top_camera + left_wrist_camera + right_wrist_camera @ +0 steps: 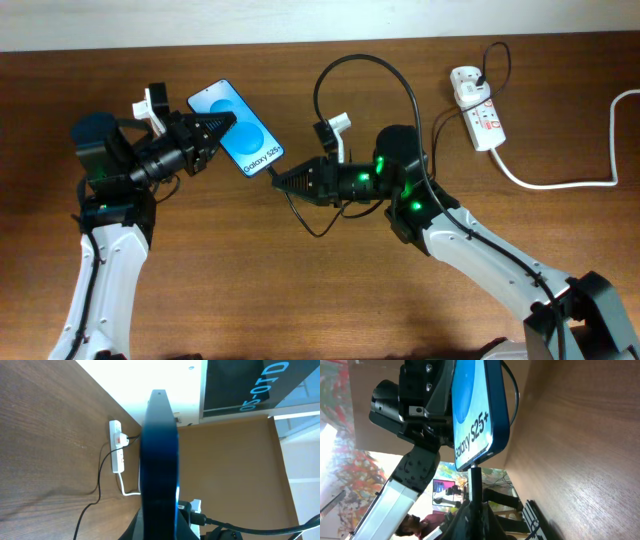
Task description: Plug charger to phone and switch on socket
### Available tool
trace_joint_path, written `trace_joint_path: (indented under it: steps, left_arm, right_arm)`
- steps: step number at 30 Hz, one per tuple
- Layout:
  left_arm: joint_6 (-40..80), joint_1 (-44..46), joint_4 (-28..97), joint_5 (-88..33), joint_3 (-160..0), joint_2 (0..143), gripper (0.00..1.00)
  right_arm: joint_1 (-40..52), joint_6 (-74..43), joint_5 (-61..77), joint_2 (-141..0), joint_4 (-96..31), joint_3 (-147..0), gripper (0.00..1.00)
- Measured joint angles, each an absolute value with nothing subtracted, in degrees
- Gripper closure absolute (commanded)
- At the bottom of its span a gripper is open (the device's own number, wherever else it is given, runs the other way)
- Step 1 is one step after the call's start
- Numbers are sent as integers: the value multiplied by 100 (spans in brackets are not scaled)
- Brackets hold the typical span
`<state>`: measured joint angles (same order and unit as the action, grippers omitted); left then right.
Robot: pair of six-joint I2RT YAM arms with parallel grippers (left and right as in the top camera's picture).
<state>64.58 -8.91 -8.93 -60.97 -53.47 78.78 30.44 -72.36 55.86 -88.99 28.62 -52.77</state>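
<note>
My left gripper (213, 130) is shut on the phone (240, 132) and holds it above the table, its blue "Galaxy" screen facing up. In the left wrist view the phone (160, 455) shows edge-on between the jaws of the left gripper (160, 527). My right gripper (279, 181) is shut on the charger (372, 62) near its tip. The black plug (475, 482) rises from the right gripper (476, 512) and meets the bottom edge of the phone (472, 410); how deep it sits cannot be told. The socket (478, 106) lies at the far right.
A thick white cord (560, 183) runs from the socket toward the right table edge. The black cable loops over the table behind my right arm (470, 240). The socket (117, 452) also shows in the left wrist view, near the table's far edge.
</note>
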Motion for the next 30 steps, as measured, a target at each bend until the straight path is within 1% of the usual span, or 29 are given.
trace_joint_path:
  steps: [4, 12, 19, 25, 30]
  left_arm:
    - [6407, -891, -897, -6117, -5356, 7878, 100]
    - [5588, -781, -784, -6235, -5459, 7878, 100]
    - [5325, -360, -895, -5758, -5651, 7878, 100]
    - [5264, 268, -906, -5841, -5688, 7878, 100]
    - [5271, 329, -904, -5867, -5688, 7878, 100]
  right_arm:
    - [3044, -7210, 5535, -8899, 2917, -5247, 96]
    - [3079, -7002, 5463, -8899, 2967, -5116, 96]
    - [3072, -6980, 5369, -8901, 3389, -5030, 96]
    - [3288, -6897, 5837, -8906, 3691, -5000, 96]
    - [3127, -6862, 6200, -8910, 3688, -5000, 96]
